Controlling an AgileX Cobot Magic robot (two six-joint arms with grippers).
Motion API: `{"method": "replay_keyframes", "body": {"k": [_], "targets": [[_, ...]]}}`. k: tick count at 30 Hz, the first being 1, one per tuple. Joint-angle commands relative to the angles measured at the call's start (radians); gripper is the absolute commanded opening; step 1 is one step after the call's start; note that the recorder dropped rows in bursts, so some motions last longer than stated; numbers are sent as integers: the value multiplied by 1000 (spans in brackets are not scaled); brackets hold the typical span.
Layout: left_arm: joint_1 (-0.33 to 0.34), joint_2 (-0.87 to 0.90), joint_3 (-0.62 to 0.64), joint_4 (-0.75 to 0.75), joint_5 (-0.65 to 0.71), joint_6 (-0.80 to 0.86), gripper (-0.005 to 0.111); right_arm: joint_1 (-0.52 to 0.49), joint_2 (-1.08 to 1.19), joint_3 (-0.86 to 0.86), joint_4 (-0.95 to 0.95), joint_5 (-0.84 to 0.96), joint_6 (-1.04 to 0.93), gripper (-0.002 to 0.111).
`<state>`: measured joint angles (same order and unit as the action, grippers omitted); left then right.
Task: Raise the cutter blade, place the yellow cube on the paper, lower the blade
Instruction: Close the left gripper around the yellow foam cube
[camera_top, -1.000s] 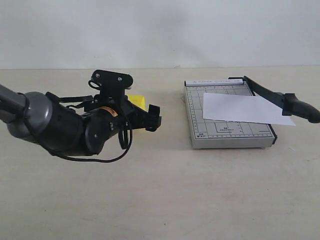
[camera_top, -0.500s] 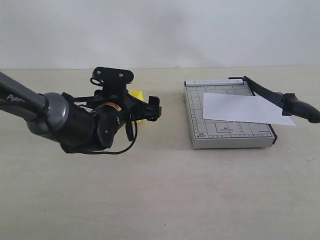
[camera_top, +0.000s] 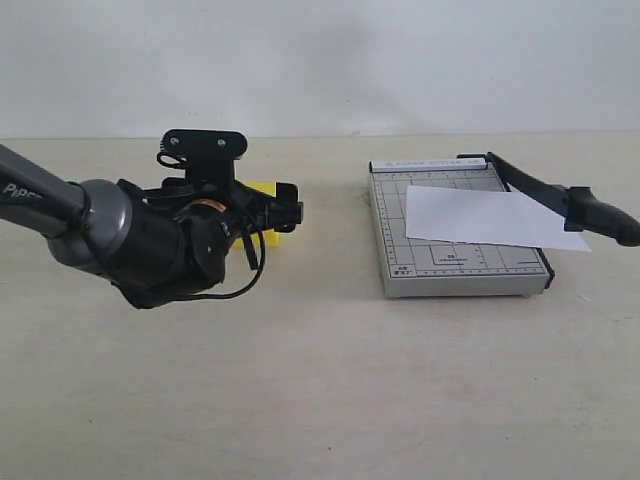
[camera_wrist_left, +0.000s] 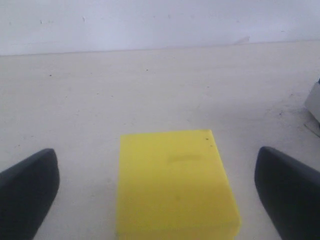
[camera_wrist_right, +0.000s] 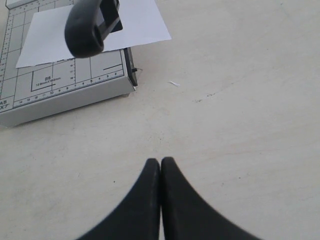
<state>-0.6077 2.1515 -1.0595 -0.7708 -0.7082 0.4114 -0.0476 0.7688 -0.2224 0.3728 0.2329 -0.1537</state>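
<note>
The yellow cube (camera_wrist_left: 172, 182) lies on the table between the wide-apart fingers (camera_wrist_left: 27, 192) of my left gripper (camera_wrist_left: 156, 165), which is open and clear of it on both sides. In the exterior view the left gripper (camera_top: 272, 212) hides most of the cube (camera_top: 263, 187). At the right the paper (camera_top: 490, 215) lies askew on the grey gridded cutter base (camera_top: 450, 262). The cutter blade (camera_top: 540, 185) slants up along the base's right side, its handle (camera_wrist_right: 87, 27) sticking out to the right past the paper (camera_wrist_right: 140, 25). My right gripper (camera_wrist_right: 160, 162) is shut and empty above bare table near the cutter.
The cutter base (camera_wrist_right: 65, 95) has its near corner close to the right gripper. A corner of the cutter (camera_wrist_left: 315, 102) shows beyond the cube. A white wall closes the back of the table. The right arm is out of the exterior view.
The left arm has swung leftward and back, bringing its open fingers around the yellow cube. Cutter, blade and paper have not moved.
</note>
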Motion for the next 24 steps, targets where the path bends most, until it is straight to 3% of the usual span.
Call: {"method": "replay_keyframes", "body": {"k": [1,6,8,17,24], "targets": [[8,47,-34,19,-6,7,110,0,0,1,-1,3,-3,0],[8,69,-71,45,44,7,108,0,0,1,-1,3,-3,0],[8,69,-78,45,58,7,98,0,0,1,-1,3,-3,0],[8,67,-78,27,192,7,4,0,0,1,-1,3,-3,0],[8,-70,-78,27,268,166,4,0,0,1,-1,-5,-3,0]]}}
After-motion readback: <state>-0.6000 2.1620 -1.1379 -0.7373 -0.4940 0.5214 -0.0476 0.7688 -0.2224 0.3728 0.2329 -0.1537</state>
